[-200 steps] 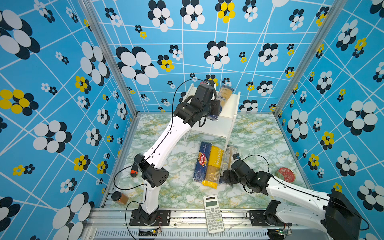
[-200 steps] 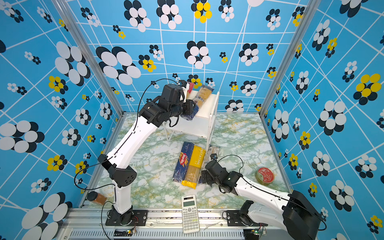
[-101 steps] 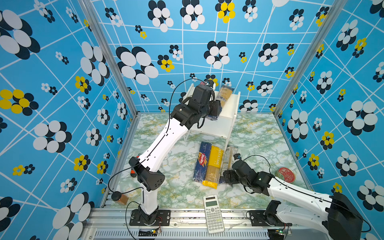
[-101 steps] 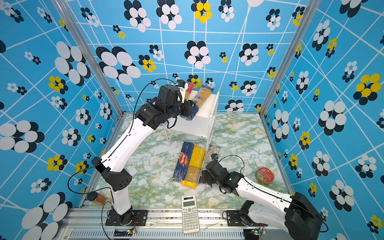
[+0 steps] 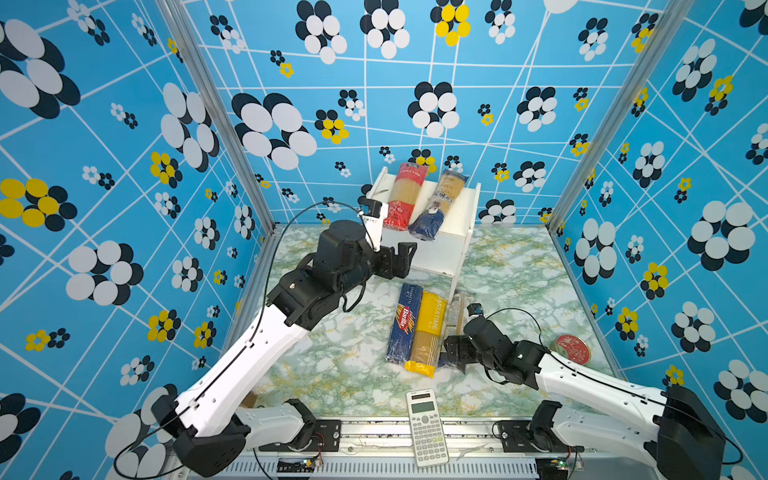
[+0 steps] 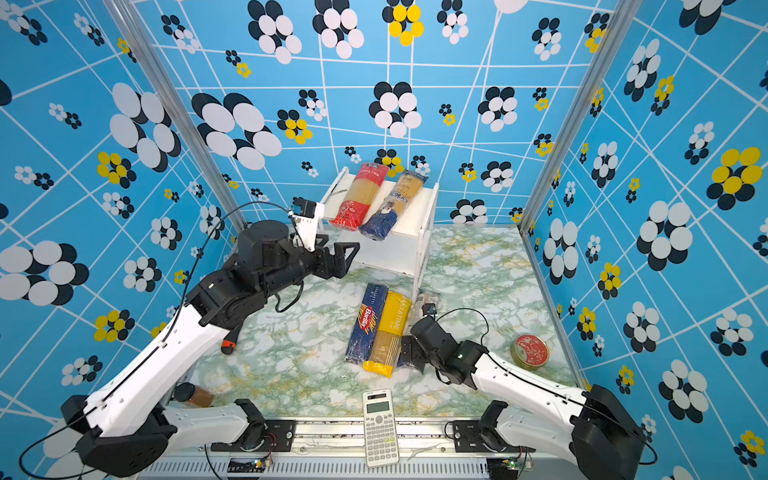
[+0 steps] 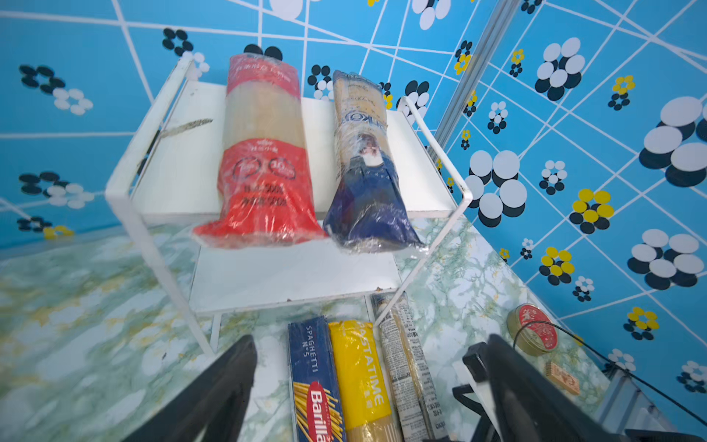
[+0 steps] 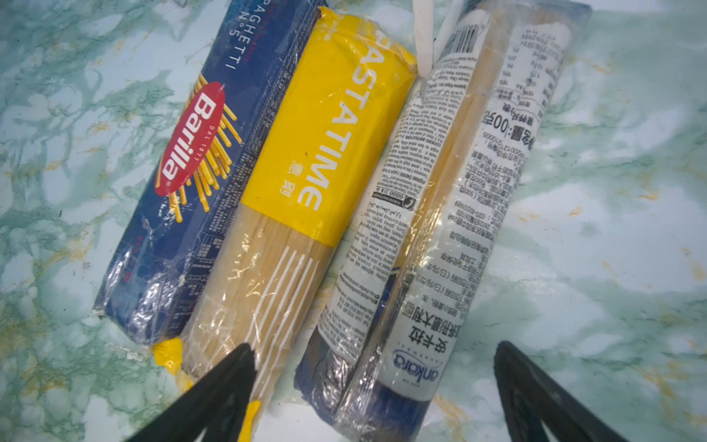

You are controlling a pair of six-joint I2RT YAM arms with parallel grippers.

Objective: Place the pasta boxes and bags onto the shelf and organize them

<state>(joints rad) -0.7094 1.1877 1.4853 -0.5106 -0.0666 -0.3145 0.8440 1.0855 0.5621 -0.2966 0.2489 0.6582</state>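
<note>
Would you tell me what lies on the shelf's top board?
The red-ended clear bag and a navy-ended clear bag, side by side; the top board shows around them.

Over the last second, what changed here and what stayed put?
The left gripper let go of the navy-ended bag on the shelf's top board, opened and pulled back toward the front. The bag now lies beside the red-ended bag. The right gripper, open, the Barilla box, yellow bag and calculator stayed put.
</note>
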